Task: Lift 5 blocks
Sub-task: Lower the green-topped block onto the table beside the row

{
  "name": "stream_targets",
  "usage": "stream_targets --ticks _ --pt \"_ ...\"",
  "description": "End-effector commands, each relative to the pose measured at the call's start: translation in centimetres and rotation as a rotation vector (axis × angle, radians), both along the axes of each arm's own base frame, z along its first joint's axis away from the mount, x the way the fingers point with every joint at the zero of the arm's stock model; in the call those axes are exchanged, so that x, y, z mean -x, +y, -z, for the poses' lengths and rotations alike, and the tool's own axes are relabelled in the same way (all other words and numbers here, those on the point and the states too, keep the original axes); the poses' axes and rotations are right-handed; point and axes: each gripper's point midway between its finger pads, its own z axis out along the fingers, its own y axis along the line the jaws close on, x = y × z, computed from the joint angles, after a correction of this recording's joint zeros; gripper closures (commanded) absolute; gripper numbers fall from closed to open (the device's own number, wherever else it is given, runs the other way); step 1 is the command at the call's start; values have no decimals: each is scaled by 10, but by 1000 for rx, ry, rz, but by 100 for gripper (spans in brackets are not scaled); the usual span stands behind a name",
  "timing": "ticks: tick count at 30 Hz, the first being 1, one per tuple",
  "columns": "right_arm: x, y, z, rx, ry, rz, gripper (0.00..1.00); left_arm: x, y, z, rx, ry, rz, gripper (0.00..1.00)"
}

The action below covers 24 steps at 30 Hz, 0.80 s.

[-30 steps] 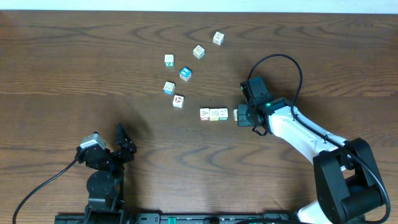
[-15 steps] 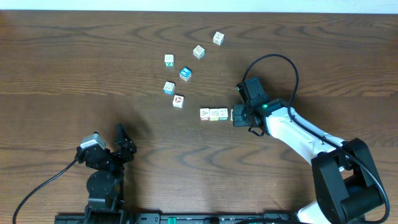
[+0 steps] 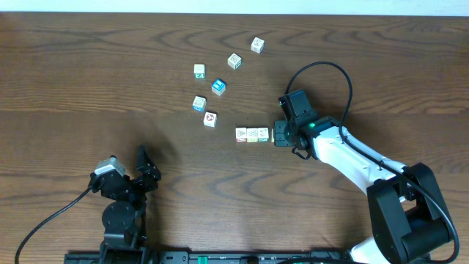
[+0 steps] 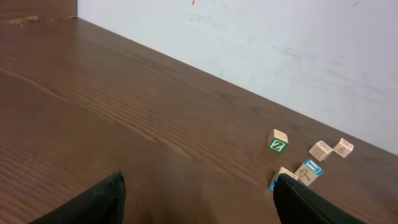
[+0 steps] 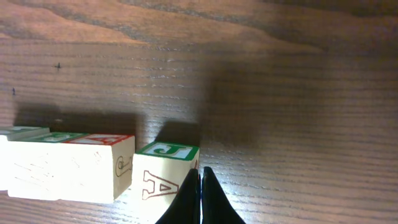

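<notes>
My right hand (image 5: 199,179): fingers pressed together, pinching nothing, tips touching the right edge of the A-and-J block (image 5: 163,174). That block stands on the counter (image 3: 73,73), just beside the row of blocks (image 3: 251,134). My left hand (image 4: 199,186): spread, well apart from them.

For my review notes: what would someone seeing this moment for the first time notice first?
In the centre of the overhead view lies a short row of picture blocks, with the right gripper, jaws shut, right at its end block. Up and left of the row, loose cubes are scattered, a bright blue-topped cube standing out among them. The left gripper sits at lower left, jaws wide open, away from every cube.
</notes>
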Motion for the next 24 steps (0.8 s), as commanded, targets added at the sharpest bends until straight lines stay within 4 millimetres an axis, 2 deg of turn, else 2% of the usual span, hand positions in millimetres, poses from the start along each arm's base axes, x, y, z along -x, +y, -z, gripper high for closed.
stream_targets --ticks 1,13,24 --pt "4 4 5 -7 15 -20 99 2 5 18 -7 54 -24 24" --pt "7 9 5 -28 24 -32 99 2 5 18 -7 54 -24 24" --pt "1 12 2 -28 -9 -76 99 2 5 18 -7 54 -24 23"
